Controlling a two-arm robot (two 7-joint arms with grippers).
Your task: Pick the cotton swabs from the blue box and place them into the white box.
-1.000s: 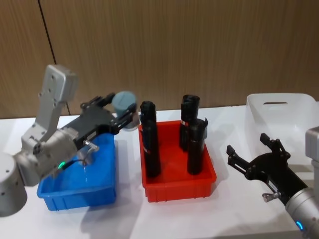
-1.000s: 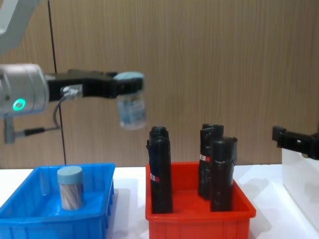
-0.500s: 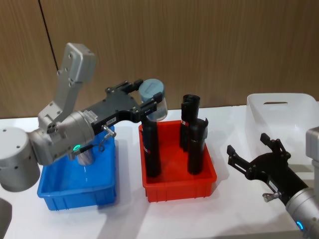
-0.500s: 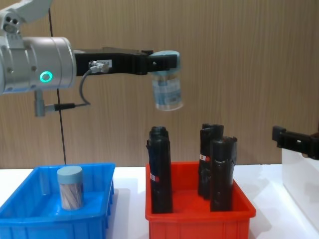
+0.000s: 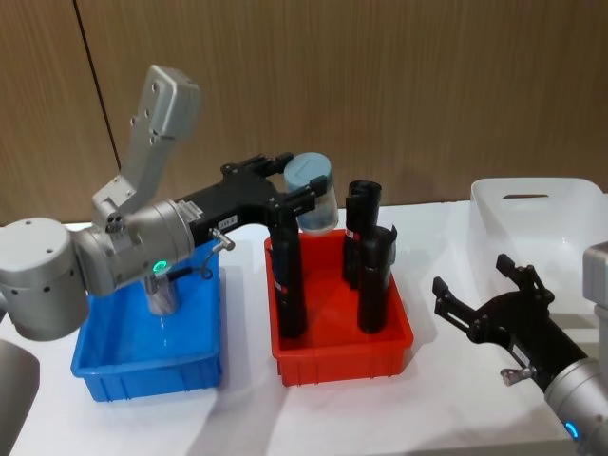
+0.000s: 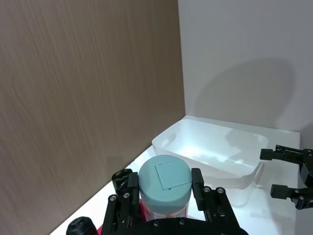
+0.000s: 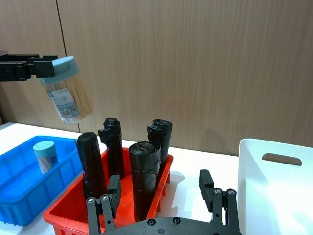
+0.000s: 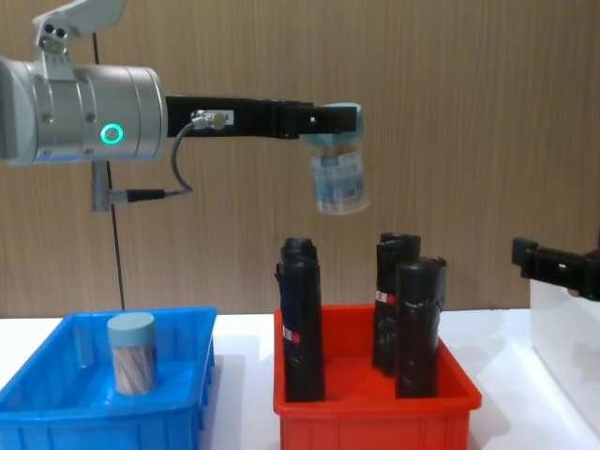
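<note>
Blue-lidded cotton swabs (image 5: 318, 211), clenched in L gripper (image 5: 302, 185), now shifted 3 o'clock over red bin (image 5: 342, 358); white box (image 5: 532, 204) next; R gripper (image 5: 472, 275) agape.

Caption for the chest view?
Left gripper holds a swab jar above the red bin; second jar stands in the blue box.

In the head view, the jar (image 5: 162, 296) in the blue box (image 5: 142, 366) is largely hidden behind the left arm (image 5: 123, 252), and the white box (image 5: 560, 223) is cut off at the right edge. In the chest view, the right end effector (image 8: 527, 259) is cut off likewise.
</note>
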